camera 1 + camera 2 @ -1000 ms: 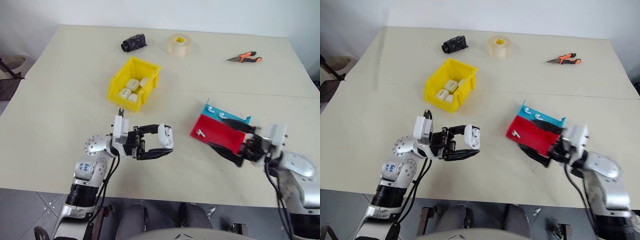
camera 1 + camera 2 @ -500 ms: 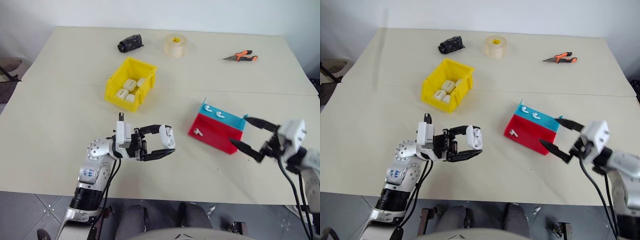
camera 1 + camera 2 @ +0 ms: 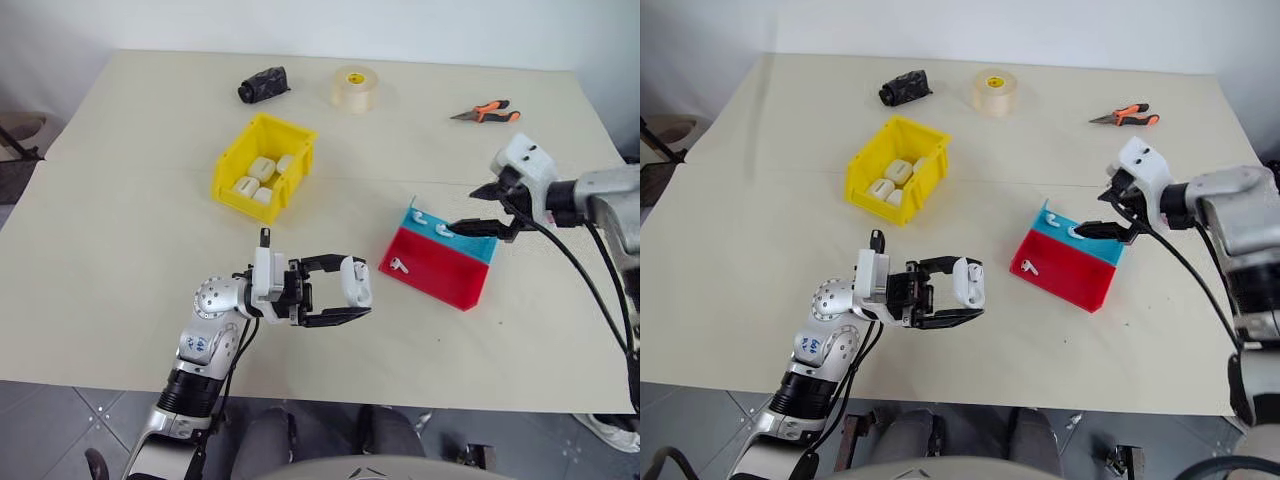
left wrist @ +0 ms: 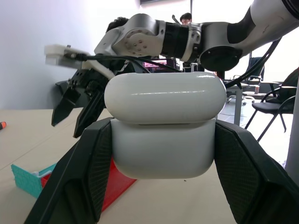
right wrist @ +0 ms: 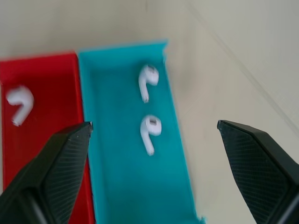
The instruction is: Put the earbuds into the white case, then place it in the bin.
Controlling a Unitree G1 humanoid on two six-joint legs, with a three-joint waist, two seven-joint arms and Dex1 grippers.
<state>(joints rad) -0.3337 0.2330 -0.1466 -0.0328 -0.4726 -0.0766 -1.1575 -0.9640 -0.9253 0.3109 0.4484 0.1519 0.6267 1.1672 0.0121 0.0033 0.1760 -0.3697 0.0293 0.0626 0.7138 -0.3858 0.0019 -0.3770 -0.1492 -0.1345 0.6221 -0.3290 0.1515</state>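
White case (image 3: pixel 356 281) sits clamped in the left fingers (image 3: pixel 330 266), lid up; right fingers (image 3: pixel 465 226) spread wide over two earbuds (image 5: pixel 149 105)

My left claw (image 3: pixel 958 298): clamped on the case (image 3: pixel 969 283).
My right claw (image 3: pixel 1106 212): wide apart, above the tray's (image 3: pixel 1065 275) blue end.
Earbuds (image 3: pixel 1074 232): just under my right claw.
Bin (image 3: pixel 894 172): beyond my left claw.
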